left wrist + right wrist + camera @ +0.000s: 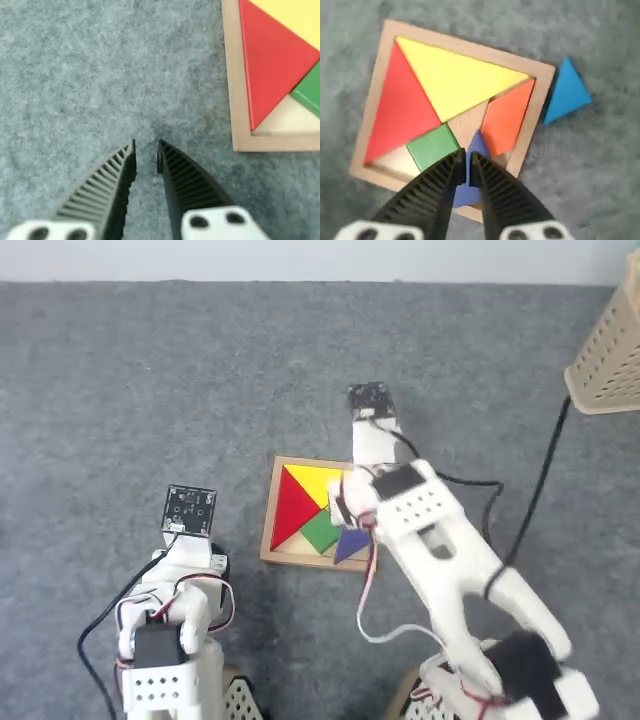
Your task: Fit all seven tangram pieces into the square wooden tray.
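Tray is sitting on grey carpet, between the 2 arms.

Right arm is coming in from the tray's 5 o'clock. Right gripper is hanging low over the tray, jaws drawn almost together with only a sliver between them. The tips are resting over the purple triangle, and I cannot tell whether they are touching it. That piece is not lying seated: its point is aiming at the bare wood in the middle and its base is overlapping the tray's wall near 5 o'clock. My read is that the closed tips are serving as a pusher to slide it inward, not as a clamp.

Already lying flat inside the tray:
- red triangle at 9 o'clock
- yellow triangle at 12 o'clock
- green square at 6 o'clock
- orange piece, just beside the purple point

Blue triangle is waiting on the carpet, just outside the wall nearest the orange piece. I am counting 6 pieces. Bare wood is also showing in the corner between red and green.

Left gripper is idling at the tray's 8 o'clock, jaws slightly parted and holding nothing, likely keeping out of the way.
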